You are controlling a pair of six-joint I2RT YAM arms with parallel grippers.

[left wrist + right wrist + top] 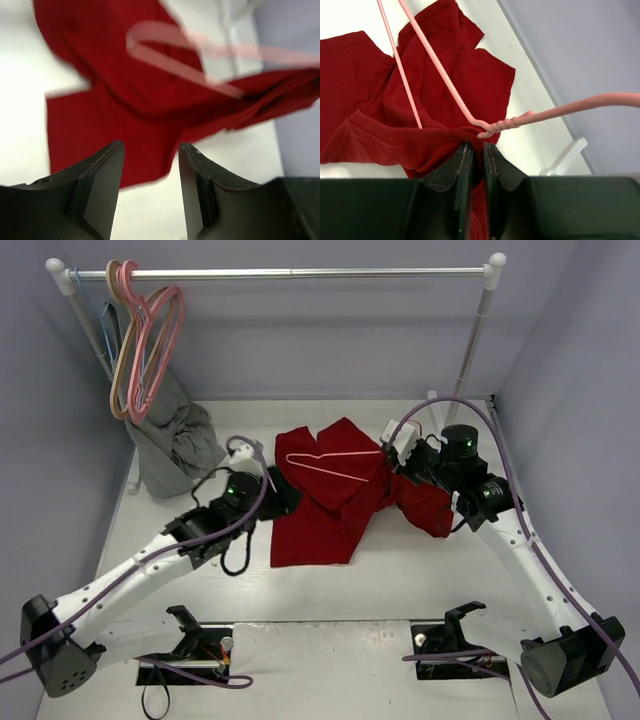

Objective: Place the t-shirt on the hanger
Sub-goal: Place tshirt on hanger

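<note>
Left gripper [150,150] at bottom of frame, jaws apart, nothing between. Red t-shirt [120,95] fills centre; blurred pink hanger [172,65] over it, upper right. White table [20,110] left.

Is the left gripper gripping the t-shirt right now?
No, the left gripper stands open, fingers apart, and the t-shirt shows through the gap between them.
</note>
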